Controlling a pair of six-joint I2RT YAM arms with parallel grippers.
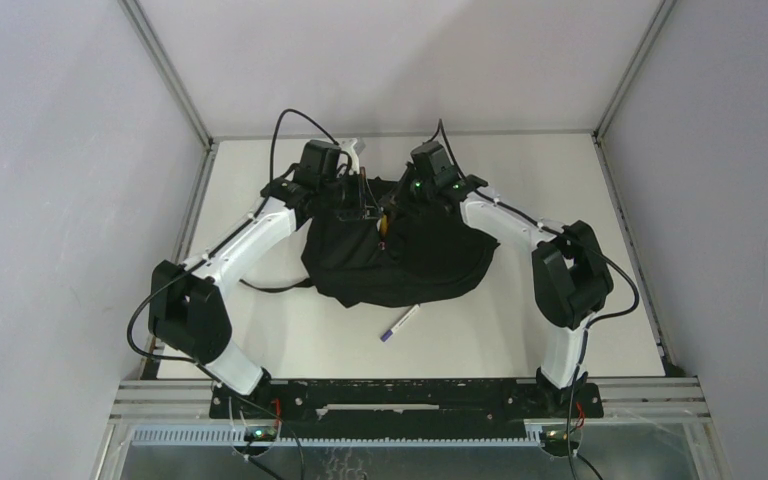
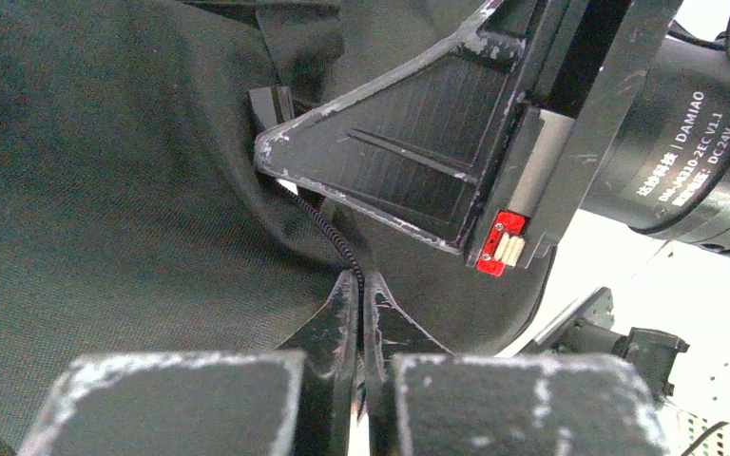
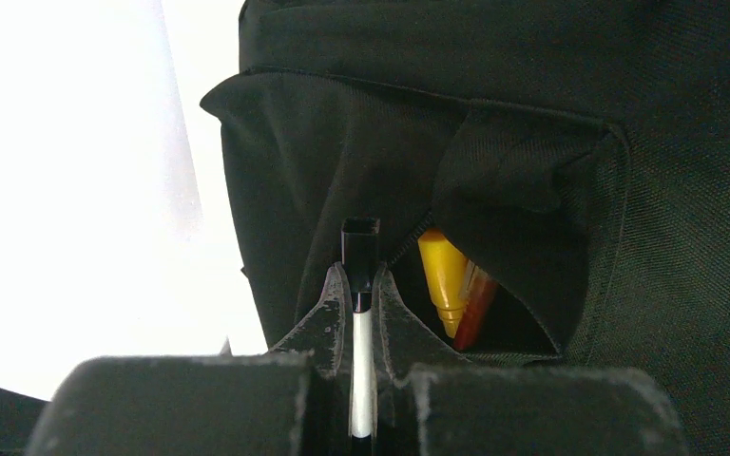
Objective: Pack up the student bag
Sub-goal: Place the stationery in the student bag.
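Top external view has the student bag [image 1: 400, 265], a soft black fabric backpack, slumped in the middle of the white table [image 1: 260, 340], a little toward the far side. Both arms reach in from either side, and their wrists meet close together over the bag's far part. Just clear of the bag's near edge, a short white marker with a purple end [image 1: 398, 324] lies at a slant on the tabletop.

From the right wrist, the right gripper [image 3: 361, 285] has its fingers pressed in on a slim white pen with a black cap [image 3: 362, 366]. The pen stands straight up between them, and its cap pokes out past the tips. The cap sits right at the mouth of a gaping pocket [image 3: 523, 180] in the bag's black fabric. Inside that opening, a yellow marker tip [image 3: 442, 271] and a red one [image 3: 475, 309] lean side by side, just right of the held pen.

From the left wrist, the left gripper [image 2: 359, 285] is squeezed together on a thin black braided cord [image 2: 333, 237] that runs up and to the left against the bag's cloth. One scuffed black triangular finger [image 2: 399, 142] of the right gripper sits just above it. I can't tell whether that finger touches the fabric behind it.
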